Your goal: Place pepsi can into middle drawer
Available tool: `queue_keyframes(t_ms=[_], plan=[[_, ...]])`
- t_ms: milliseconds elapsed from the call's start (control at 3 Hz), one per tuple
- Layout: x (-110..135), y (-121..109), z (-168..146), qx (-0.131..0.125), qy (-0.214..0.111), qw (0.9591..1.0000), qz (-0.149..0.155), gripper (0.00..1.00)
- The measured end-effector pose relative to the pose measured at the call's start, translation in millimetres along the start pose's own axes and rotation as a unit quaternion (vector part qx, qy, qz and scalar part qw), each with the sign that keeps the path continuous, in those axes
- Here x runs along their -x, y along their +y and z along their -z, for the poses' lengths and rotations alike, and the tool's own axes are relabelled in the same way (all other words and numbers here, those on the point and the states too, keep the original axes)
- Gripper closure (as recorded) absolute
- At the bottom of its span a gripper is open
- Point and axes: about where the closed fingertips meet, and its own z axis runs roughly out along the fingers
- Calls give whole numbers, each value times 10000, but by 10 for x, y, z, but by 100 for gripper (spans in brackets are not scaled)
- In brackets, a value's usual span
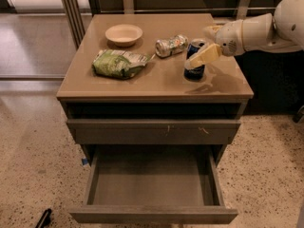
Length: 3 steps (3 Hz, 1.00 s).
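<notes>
Since the tool (pixel 200 52) at the pepsi can (pixel 194 72) is open and does not grip it, lifting now would leave it standing on the desk (pixel 156 79).

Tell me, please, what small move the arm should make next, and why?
Probably grasp the pepsi can: the hand is right against it, it stands upright on the cabinet top, and the middle drawer is open.
</notes>
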Motion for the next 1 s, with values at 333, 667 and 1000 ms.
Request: queue_keyframes(t_ms=[333,667,1000], plan=[[-95,252,-156,280,-253,9988,-298,0],[-112,298,-198,343,-265,9985,-334,17],[-112,299,-198,343,-265,9985,-334,41]])
